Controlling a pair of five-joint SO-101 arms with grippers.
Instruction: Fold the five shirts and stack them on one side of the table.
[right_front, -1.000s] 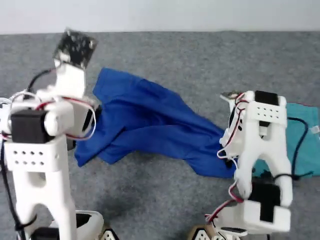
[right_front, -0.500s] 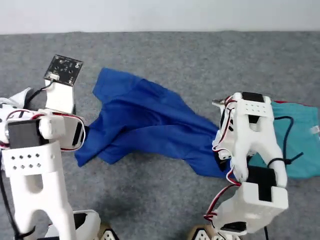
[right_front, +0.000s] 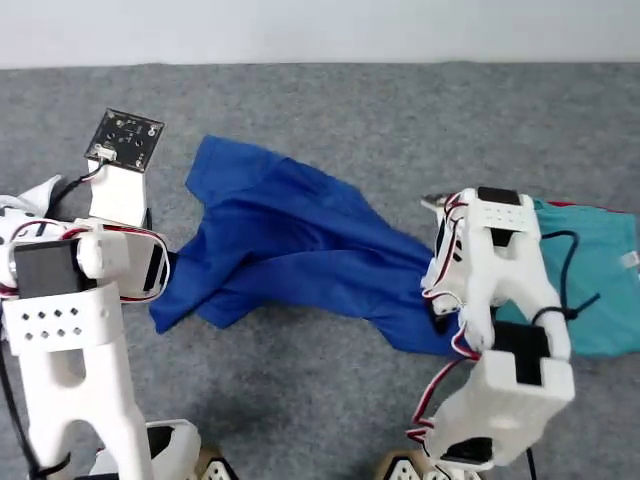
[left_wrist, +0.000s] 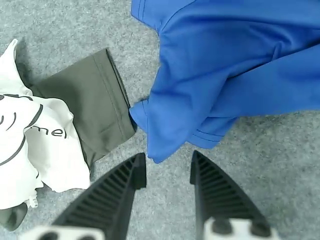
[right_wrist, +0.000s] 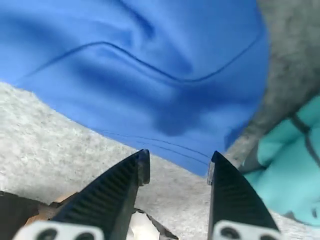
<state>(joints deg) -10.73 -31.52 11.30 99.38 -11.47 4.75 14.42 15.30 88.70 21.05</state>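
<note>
Grey felt-like table (right_front: 330, 420) runs beneath both arms. Closest in, the left gripper (left_wrist: 167, 162) hangs with its jaws apart and nothing between them. It sits over open table just short of a hemmed corner of the blue shirt (right_front: 300, 250). The right gripper (right_wrist: 178, 160) is likewise spread and empty, poised low over the stitched hem at the shirt's other end.

That blue shirt lies unfolded and rumpled across the middle of the table, slanting from the far left down to the near right, with creases and doubled layers along its length. Its right end stops just short of the teal shirt (right_front: 600, 290), which lies flat at the right edge. At the left end, the blue corner touches an olive shirt (left_wrist: 95, 105), and a white shirt (left_wrist: 35, 145) with dark print lies partly over the olive one, near the table's left edge.

The blue cloth looks thin, light and limp, so it will likely sag and bunch wherever it is lifted, and the felt may drag on it. The hemmed corners under each gripper seem the best holds, being thicker and easy to pinch as a single edge. A grab in the rumpled middle would probably catch several layers at once.
</note>
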